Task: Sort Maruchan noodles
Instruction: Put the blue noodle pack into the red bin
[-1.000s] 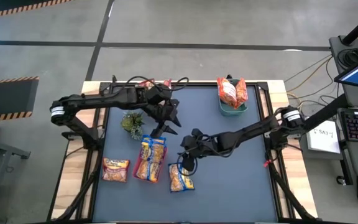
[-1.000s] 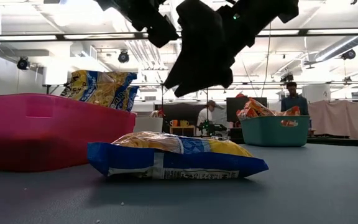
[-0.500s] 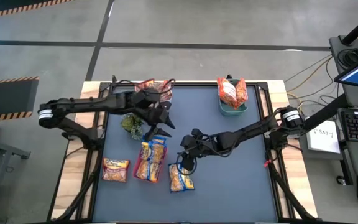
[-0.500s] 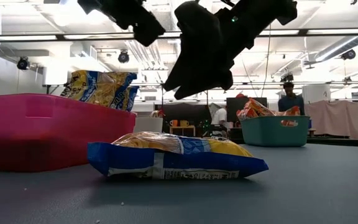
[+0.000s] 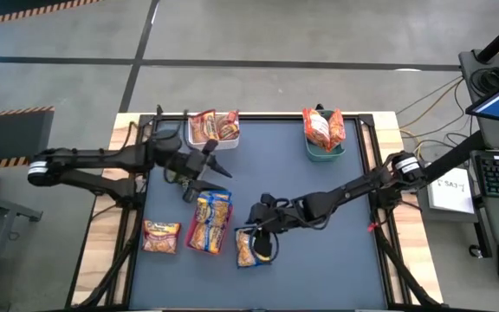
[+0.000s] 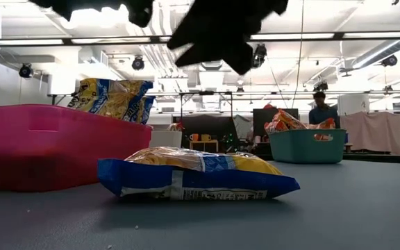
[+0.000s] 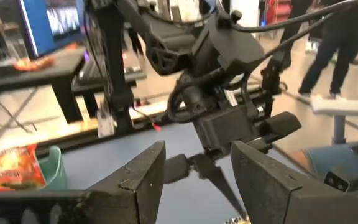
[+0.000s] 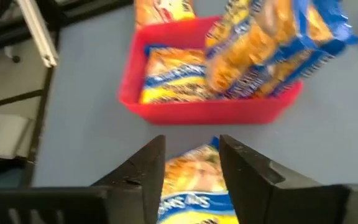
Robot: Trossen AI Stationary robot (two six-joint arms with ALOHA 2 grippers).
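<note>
A blue-trimmed noodle packet (image 5: 251, 249) lies flat on the table, close up in the low view (image 6: 193, 175). My right gripper (image 5: 263, 239) hovers open over it; in the right wrist view its fingertips (image 8: 191, 165) frame the packet (image 8: 191, 190) from above. A red tray (image 5: 210, 223) to its left holds several blue-trimmed packets (image 8: 260, 56). An orange-red packet (image 5: 160, 236) lies left of the tray. My left gripper (image 5: 216, 167), open and empty (image 7: 197, 180), hangs above the table just beyond the tray's far end.
A grey bin (image 5: 214, 127) with red packets sits at the far edge. A teal bin (image 5: 324, 137) with orange packets stands at the far right (image 6: 307, 142). A small green plant (image 5: 183, 173) is under my left arm. People stand in the room behind.
My left arm has drawn back from the grey bin toward the table's left edge, its gripper ending beside the plant. My right gripper has moved toward the near edge, from beside the loose blue-trimmed packet to over it. The packets have stayed put.
</note>
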